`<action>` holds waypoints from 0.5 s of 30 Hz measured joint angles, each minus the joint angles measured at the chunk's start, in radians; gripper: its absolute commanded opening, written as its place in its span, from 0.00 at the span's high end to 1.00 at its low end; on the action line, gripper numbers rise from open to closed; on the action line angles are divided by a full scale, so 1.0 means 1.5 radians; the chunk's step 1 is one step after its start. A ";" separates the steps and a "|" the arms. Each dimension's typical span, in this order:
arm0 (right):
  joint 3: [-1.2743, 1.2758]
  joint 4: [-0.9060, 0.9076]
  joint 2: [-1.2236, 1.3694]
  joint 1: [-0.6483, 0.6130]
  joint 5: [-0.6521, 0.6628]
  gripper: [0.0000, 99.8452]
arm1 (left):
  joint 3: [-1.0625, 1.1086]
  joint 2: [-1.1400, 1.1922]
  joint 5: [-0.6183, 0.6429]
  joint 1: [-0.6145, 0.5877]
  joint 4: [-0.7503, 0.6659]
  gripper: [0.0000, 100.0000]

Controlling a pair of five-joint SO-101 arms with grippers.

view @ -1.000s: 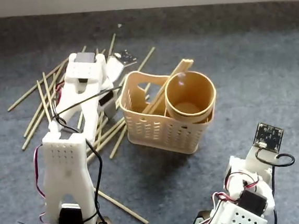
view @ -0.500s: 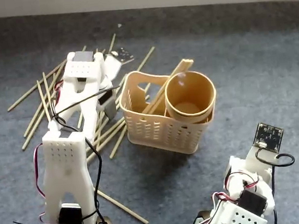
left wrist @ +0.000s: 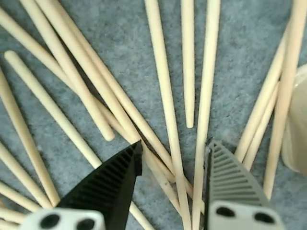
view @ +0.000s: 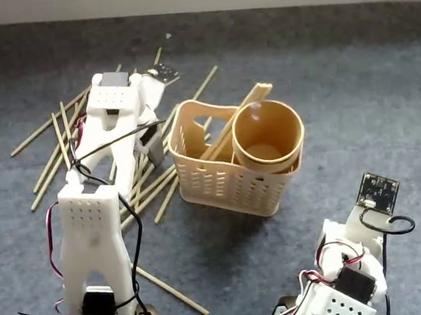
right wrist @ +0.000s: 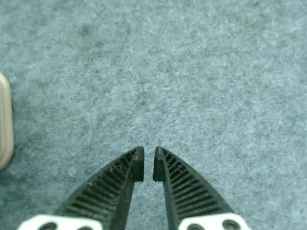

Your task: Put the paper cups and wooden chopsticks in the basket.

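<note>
Grey carpet (view: 351,79) is our stage, and we judge we're deep in the chopstick round. A paper cup (view: 286,132) sits in the basket (view: 220,182), with a couple of chopsticks (view: 253,98) leaning out beside it, so that part looks handled.

Now we look to the left gripper (left wrist: 173,143). It hangs low over the loose chopsticks (left wrist: 62,72), jaws spread wide and gripping nothing. Two sticks run lengthwise right between the jaws, and more fan out ahead of the tips and off to both sides. The basket stands just beside this gripper.

Over to the right gripper (right wrist: 147,153): jaws drawn together on nothing, bare carpet beneath, well apart from the pile.

Next, we reckon, the left gripper must sink a touch, pinch the sticks between its jaws without snagging the crossed ones, then lift clear of the basket's rim.
</note>
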 measured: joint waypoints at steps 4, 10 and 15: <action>0.000 0.000 0.000 0.000 0.000 0.94 | -0.015 0.001 0.019 -0.013 0.005 0.77; 0.000 0.000 0.000 0.000 0.000 0.94 | -0.070 -0.008 0.089 -0.081 0.006 0.76; 0.000 0.000 0.000 0.000 0.000 0.94 | -0.099 -0.008 0.030 -0.082 0.071 0.68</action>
